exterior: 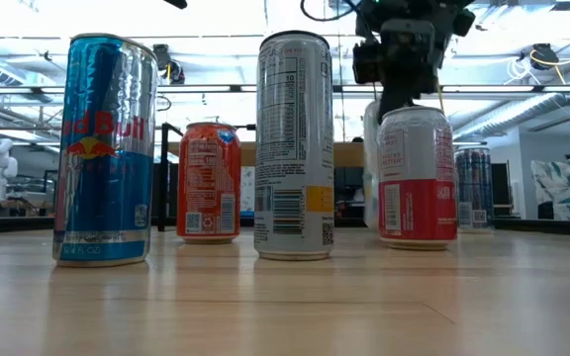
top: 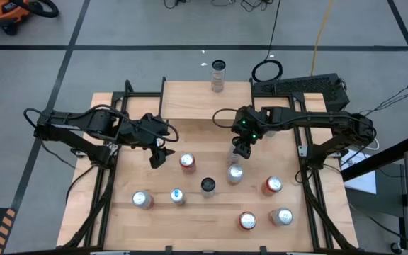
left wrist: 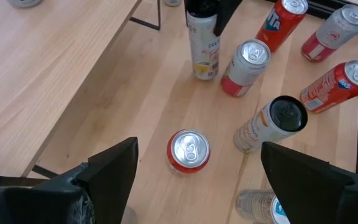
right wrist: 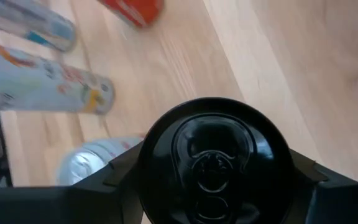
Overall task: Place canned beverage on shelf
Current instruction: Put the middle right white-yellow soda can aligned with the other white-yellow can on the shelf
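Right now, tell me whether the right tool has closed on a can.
Yes. The right tool grips a black-topped can: in its wrist view both fingers press against the can's sides.

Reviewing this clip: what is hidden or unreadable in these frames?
- Right gripper fingers grip a black-topped can; the can's body is hidden by its own top in the right wrist view.
- Low view: the light wood shelf is screened by cans.
- Left gripper: open, fingers cut off by the frame edge in the left wrist view.
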Motion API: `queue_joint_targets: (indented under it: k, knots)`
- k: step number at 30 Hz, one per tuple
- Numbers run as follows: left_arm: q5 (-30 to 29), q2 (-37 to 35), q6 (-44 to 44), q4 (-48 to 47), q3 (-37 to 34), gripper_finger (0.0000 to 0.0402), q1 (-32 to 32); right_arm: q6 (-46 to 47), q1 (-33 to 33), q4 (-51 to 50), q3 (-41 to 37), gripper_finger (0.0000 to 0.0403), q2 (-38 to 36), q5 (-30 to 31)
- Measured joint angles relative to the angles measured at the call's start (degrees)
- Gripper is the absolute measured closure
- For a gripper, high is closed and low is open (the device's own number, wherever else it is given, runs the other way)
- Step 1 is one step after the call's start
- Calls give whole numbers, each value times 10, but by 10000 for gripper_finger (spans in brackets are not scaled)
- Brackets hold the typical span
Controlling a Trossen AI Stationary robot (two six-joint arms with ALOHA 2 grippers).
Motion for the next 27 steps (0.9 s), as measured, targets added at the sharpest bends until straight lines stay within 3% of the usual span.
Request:
queue_joint_targets:
  k: [17, 27]
  knots:
    - [1, 0, 1, 11, 0, 61, 0, -19, 0, -17, 165, 173, -1, 27]
    - [45, 0, 30, 74, 0, 61, 26, -57, 0, -11, 241, 174, -1, 26]
